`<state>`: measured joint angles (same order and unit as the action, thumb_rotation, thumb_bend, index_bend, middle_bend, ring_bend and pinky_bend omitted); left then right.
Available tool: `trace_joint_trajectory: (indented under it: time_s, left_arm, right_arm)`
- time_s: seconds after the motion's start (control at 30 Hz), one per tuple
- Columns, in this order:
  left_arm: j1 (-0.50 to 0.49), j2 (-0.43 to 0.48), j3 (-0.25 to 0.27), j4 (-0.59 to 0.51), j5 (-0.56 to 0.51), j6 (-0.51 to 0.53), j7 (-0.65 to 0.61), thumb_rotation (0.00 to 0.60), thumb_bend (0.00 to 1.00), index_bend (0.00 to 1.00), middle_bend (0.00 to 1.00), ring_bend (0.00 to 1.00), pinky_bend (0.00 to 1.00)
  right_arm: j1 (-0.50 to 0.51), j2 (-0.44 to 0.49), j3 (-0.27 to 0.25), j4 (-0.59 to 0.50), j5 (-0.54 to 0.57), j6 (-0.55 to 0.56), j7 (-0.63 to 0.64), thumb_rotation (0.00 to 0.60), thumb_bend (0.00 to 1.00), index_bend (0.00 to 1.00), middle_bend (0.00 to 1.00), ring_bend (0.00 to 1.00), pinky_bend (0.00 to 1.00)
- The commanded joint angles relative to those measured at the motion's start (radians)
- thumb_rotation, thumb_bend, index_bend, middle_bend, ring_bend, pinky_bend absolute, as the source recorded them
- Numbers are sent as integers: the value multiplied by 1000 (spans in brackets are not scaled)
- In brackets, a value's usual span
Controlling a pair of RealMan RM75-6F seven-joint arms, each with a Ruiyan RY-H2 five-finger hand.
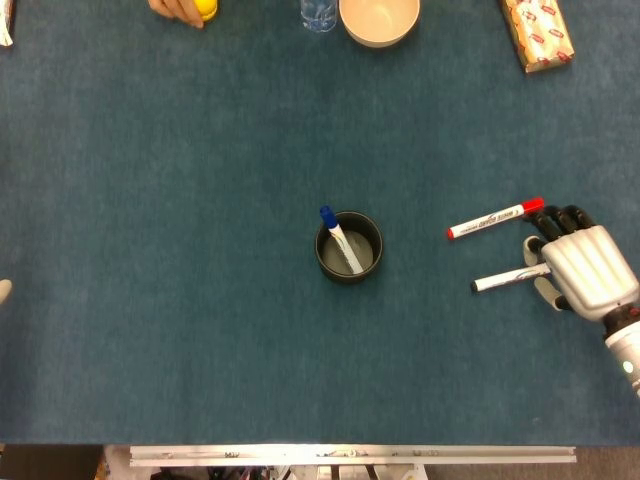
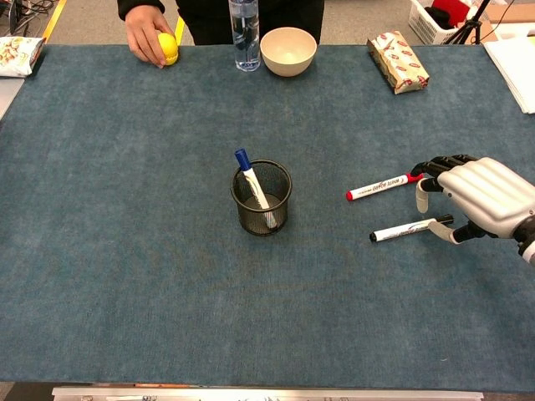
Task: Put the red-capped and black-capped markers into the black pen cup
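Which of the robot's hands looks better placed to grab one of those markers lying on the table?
The right hand. It hovers over the cap ends of the red-capped marker and black-capped marker, fingers apart, holding nothing. The left hand barely shows at the head view's far left edge, well away from both.

Bright, even light; sharp focus

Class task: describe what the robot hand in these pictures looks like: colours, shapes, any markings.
The right robot hand has a glossy silver-white ribbed back shell, black fingers, and pale tips on some. In the head view a grey wrist with a small green light shows behind it. The left robot hand cannot be made out.
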<state>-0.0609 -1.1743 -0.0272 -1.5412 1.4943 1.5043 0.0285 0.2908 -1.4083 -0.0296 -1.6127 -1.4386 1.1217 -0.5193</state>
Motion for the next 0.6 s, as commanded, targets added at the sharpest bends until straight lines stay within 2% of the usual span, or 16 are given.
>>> trace_joint_trajectory:
  time_s: [0.03,0.43,0.6]
  left_arm:
    - [0,-1,0,1,0,0,-1,600,91,463,446,396,549]
    - [4,-8,1,15,-5,-4,-12,600,91,463,446,396,549]
    - [6,-10,2,20,-6,-4,-17,600,92,463,446,396,549]
  right_arm:
    - [6,-10,-1,7,5,-7,-7,600,294,504,216,159,188]
    - [30,-27,-3,2,49,-44,-49,600,284,504,187,136,173]
    - [37,-37,-3,3,61,-47,-70,600,251,504,185,136,170]
